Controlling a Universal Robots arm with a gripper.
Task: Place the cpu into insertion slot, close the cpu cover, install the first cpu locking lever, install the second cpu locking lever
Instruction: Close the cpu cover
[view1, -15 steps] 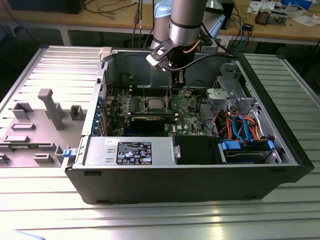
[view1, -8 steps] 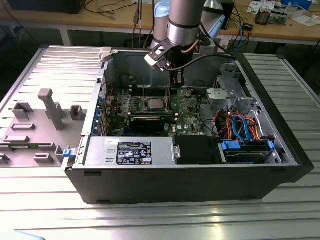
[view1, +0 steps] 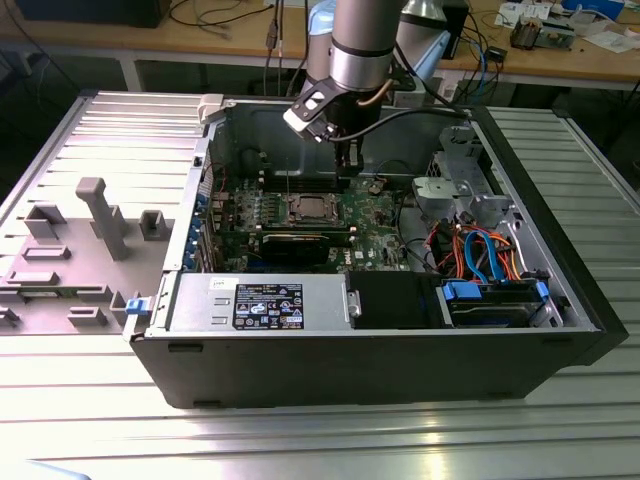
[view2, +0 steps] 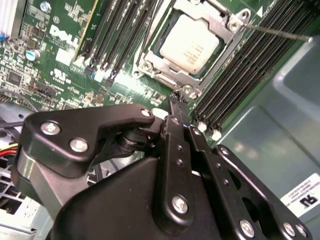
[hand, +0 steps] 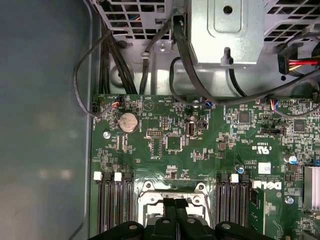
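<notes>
Cpu (view2: 192, 42) sits flat in the insertion slot (view2: 162, 37), silvery face up. You can count that seating as done.

Cpu cover (view2: 212, 16) lies down over it, its frame around the chip's edges and the chip showing through the window. It looks closed, as it should be so the levers can clamp it.

One locking lever (view2: 280, 32), a thin rod, runs out from the cover's corner across the memory slots (view2: 250, 60). You'd judge it not latched.

Gripper (view2: 179, 102) hangs low inside the computer case (view1: 200, 140), pointing down at the motherboard (hand: 170, 145), tip just beside the cover's near edge tab. You cannot tell if it touches.

Jaws are pressed together with nothing between them. That suits pushing or hooking rather than grasping.
</notes>
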